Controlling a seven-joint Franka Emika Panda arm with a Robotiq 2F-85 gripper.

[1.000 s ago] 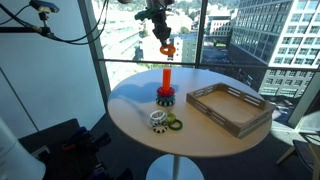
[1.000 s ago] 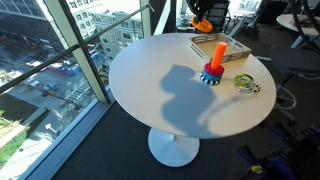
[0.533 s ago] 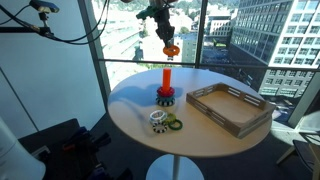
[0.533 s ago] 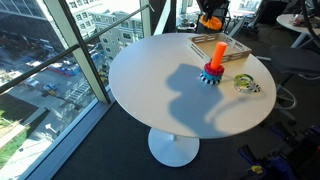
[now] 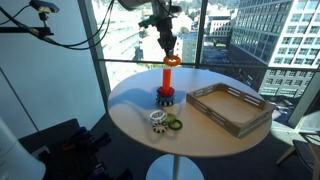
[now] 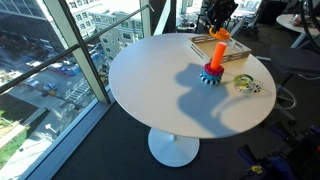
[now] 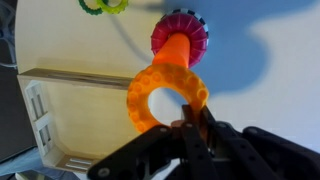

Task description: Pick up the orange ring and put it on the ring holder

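Dropped since a second ago, the orange ring [image 5: 172, 61] now hangs just above the tip of the ring holder [image 5: 165, 82], a touch toward 3 o'clock in an exterior view, fingers [image 7: 213, 138] clamped on its rim — threading looks close, pending a small centring nudge.

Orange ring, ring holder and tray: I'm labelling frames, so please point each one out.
orange ring [image 7: 137, 100], wrist view, left side of its band
ring holder [image 5: 166, 80], in an exterior view, middle of the post
tray [image 5: 212, 114], in an exterior view, near wall
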